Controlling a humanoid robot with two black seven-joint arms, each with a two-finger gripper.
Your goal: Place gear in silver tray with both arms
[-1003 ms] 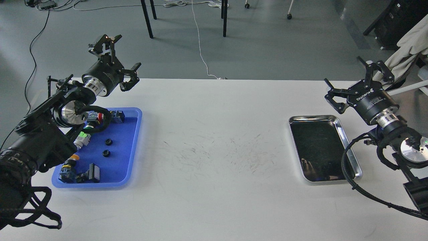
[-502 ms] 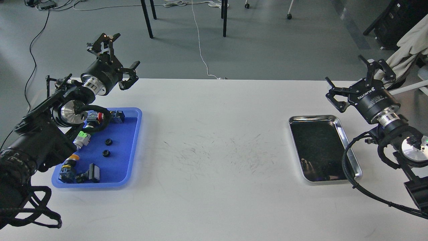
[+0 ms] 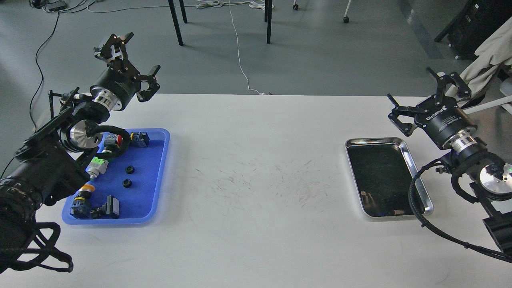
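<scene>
Left arm's black two-finger gripper [image 3: 127,60] has shifted up and left since the earlier frames; it now is raised high above the table's left side, fingers spread, holding nothing. Right arm's black two-finger gripper [image 3: 427,99] is almost where it was, fingers also spread wide, empty, raised above the table's far-right corner just beyond the tray.

Near to far, on the white scuffed tabletop [image 3: 256,224]:

Blue plastic rectangular tray [image 3: 158,188], left side, partly covered by the left arm. Contents:
- black square switch block [image 3: 110,207] at the near edge, beside a blue-and-black component [image 3: 77,210]
- orange-capped cylindrical push-button [image 3: 85,191] just behind those
- two small black round gears: nearer one [image 3: 127,183], farther one [image 3: 129,169], close together in the tray's open middle, apart from everything else
- green-and-white button part [image 3: 96,165] at the left side
- red-faced button unit [image 3: 112,140] and a black-and-blue block [image 3: 140,139] at the far end, partly behind the arm's cable

Shiny rectangular steel tray with rounded corners and raised rim [image 3: 404,154], right side, well apart from the blue one. Dark mirror bottom, nothing in it. Black cable from the right arm crosses its near-right corner.

Neither gear is in the steel tray; both lie in the blue one.
</scene>
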